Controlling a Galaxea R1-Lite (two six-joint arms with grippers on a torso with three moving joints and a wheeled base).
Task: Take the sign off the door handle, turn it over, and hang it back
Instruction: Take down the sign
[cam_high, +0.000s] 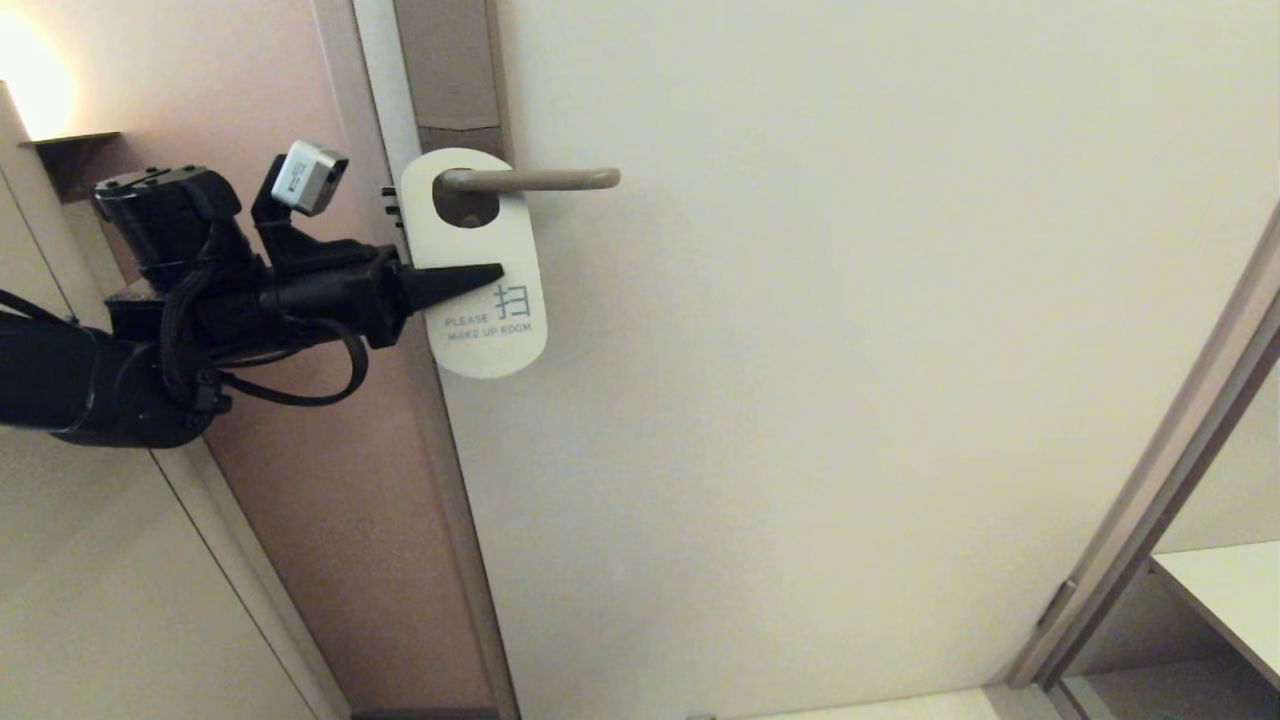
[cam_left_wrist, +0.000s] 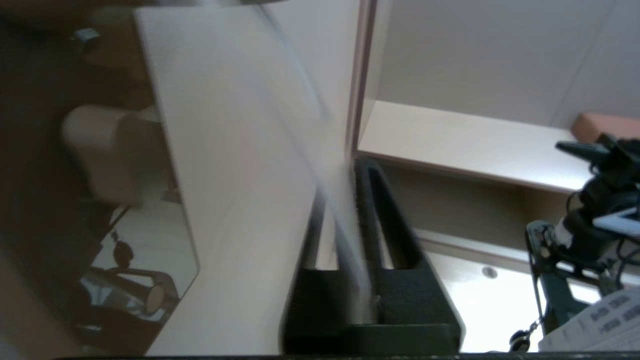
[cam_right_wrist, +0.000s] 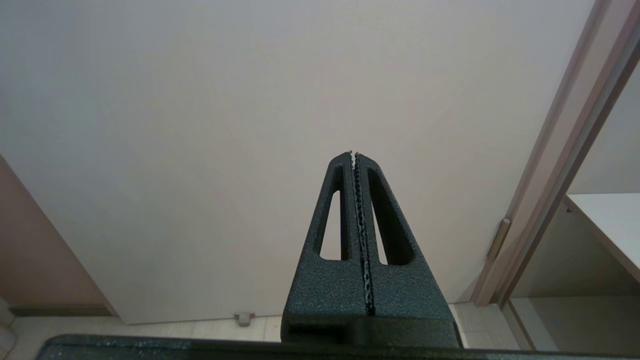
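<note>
We see the sign hanging on the door handle, white side out, left hand clamped on sign's edge below handle, right hand closed, empty, facing door.

The door lies bare right of the door handle and below the sign; the left gripper blocks part of the sign's left edge.

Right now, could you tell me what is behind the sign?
Through the sign's hole, the door handle and dark backplate show; the door behind is covered.
</note>
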